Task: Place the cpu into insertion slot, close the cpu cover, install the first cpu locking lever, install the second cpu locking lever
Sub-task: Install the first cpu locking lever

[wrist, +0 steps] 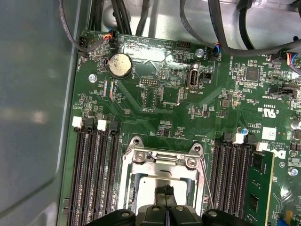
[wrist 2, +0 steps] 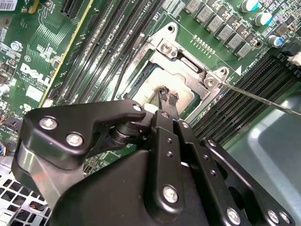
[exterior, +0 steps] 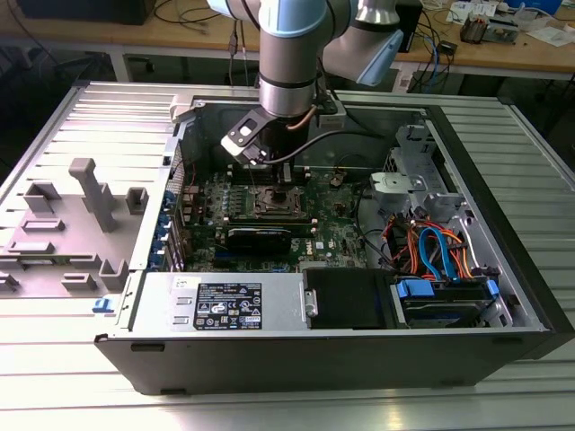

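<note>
Hovering with jaws together, the pincer (wrist: 164, 189) is just above the cpu (wrist: 146, 187) framed by the cpu cover (wrist: 157, 163).

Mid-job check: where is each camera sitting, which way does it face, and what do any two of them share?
Exterior view: off the arm, looking down into the open computer case; arm and gripper show.
First wrist view: on the arm, facing the green board; gripper over the socket.
Second wrist view: on the arm, slanting past the gripper's body at the socket.
Shared: all three see gripper and socket.
</note>
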Tool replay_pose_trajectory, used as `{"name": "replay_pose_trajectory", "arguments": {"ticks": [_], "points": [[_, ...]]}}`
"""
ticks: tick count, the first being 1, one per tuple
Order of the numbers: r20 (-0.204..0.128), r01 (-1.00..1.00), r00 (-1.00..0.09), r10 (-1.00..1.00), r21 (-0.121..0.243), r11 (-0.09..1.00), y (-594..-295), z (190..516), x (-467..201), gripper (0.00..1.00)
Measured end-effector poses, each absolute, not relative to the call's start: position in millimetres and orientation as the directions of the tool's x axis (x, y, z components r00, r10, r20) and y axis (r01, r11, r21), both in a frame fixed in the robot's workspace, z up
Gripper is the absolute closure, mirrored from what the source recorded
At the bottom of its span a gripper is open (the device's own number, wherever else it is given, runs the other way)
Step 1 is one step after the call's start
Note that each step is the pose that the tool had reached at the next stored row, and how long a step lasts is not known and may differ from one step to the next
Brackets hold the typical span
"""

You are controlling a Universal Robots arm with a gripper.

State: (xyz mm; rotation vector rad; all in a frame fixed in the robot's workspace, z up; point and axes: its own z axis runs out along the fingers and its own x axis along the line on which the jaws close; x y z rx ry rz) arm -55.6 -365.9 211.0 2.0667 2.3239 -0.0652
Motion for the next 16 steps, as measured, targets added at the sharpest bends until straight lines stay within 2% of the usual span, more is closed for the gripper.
{"name": "replay_pose_trajectory", "arguments": {"ticks": [10,16], "points": [[-0.05,0.993,-0.117,0.992,-0.011,0.116,-366,212,-54,0.89],[-0.049,0.993,-0.117,0.992,-0.011,0.116,-366,225,-54,0.89]]}}
